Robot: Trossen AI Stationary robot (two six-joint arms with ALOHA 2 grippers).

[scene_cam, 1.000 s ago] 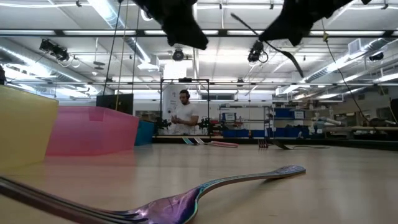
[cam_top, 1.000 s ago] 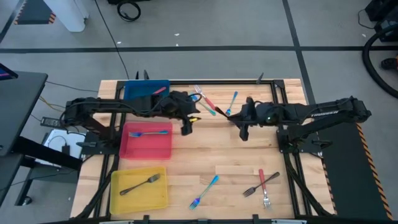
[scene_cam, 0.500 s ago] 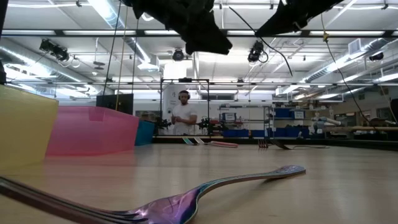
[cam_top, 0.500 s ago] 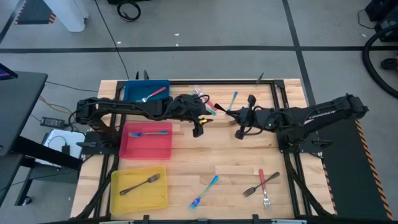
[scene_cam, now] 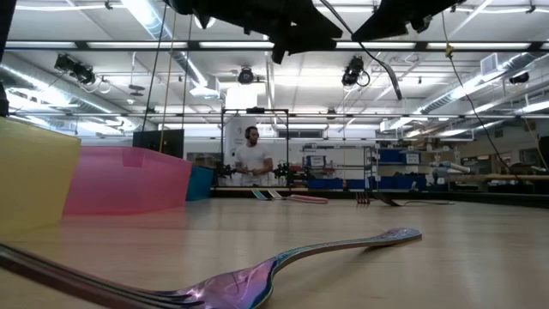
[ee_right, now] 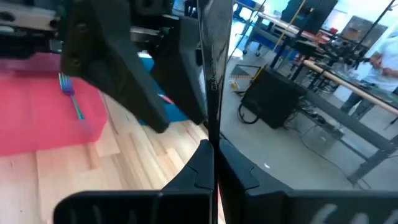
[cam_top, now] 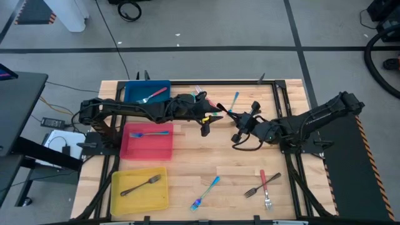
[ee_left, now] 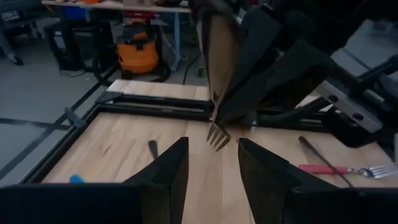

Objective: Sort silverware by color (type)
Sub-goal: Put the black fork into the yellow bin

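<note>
My right gripper (ee_right: 214,158) is shut on a dark grey fork (ee_left: 217,127) and holds it over the middle of the table. My left gripper (ee_left: 211,163) stands open just in front of the fork's handle end, facing the right gripper (cam_top: 237,125) and touching nothing. A red-handled fork lies in the blue tray (cam_top: 134,94). A blue-handled fork lies in the red tray (cam_top: 150,149), and a grey fork in the yellow tray (cam_top: 125,199). More silverware lies loose at the far middle (cam_top: 209,103) and near the front edge (cam_top: 265,182). My right gripper pinches the grey fork's handle (ee_right: 211,134) between its two fingers. The fingers come nearly level from the table's right and lie along the handle. The fork sticks out past the fingertips, lifted clear of the table, its handle end toward my left gripper.
A blue-handled fork (cam_top: 234,100) lies at the far middle, and another (cam_top: 206,192) lies near the front edge. In the low view a shiny fork (scene_cam: 300,262) lies close to the camera. A person stands far behind the table (scene_cam: 253,159). Bare wood lies between the trays and the right arm.
My left gripper has gone toward the table's right and tipped up to nearly level, staying open. My right gripper has swung a little toward the near edge and rolled, still shut on the fork. The fork's handle end now points at my left gripper.
</note>
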